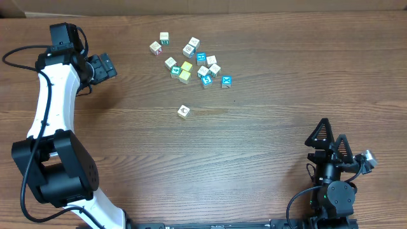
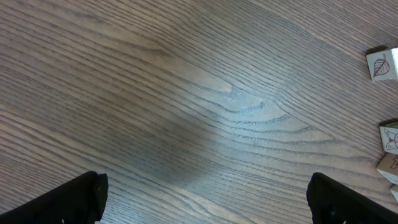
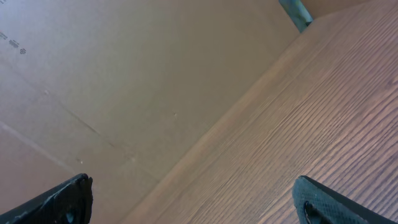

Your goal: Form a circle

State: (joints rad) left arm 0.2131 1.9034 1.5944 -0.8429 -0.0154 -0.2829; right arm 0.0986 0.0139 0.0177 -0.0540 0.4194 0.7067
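— While the overhead view is up, what carries everything?
— One brown wood-grain worktop (image 1: 267,127) fills nearly the whole view, with a cardboard wall (image 1: 210,6) along its far edge. The right wrist camera looks at that same cardboard meeting the wood.
— And the arms?
— The left arm (image 1: 48,108), white with black joints, rises from the near left corner along the left side. Its hand (image 1: 105,67) turns right, toward the cubes, apart from them. Its wrist view shows two black fingers (image 2: 68,199) at the bottom corners, spread wide, with only bare wood between them.
— The right one?
— The right arm (image 1: 334,191) sits folded at the near right corner, its hand (image 1: 332,137) pointing to the far side, well apart from every cube. Its fingers (image 3: 56,202) stand wide too, holding nothing.
— Where is the circle?
— The circle (image 1: 184,111) is so far a single white cube near the worktop's middle, forming no ring. One cube gives no long axis; it sits slightly askew to the worktop's edge, and its print is too small to read.
— The other cubes?
— A loose scatter (image 1: 191,63) of white, cyan and yellow lies beyond it, stretching from far left to nearer right. In the left wrist view, a white leaf-print cube (image 2: 380,65) shows at the right edge.
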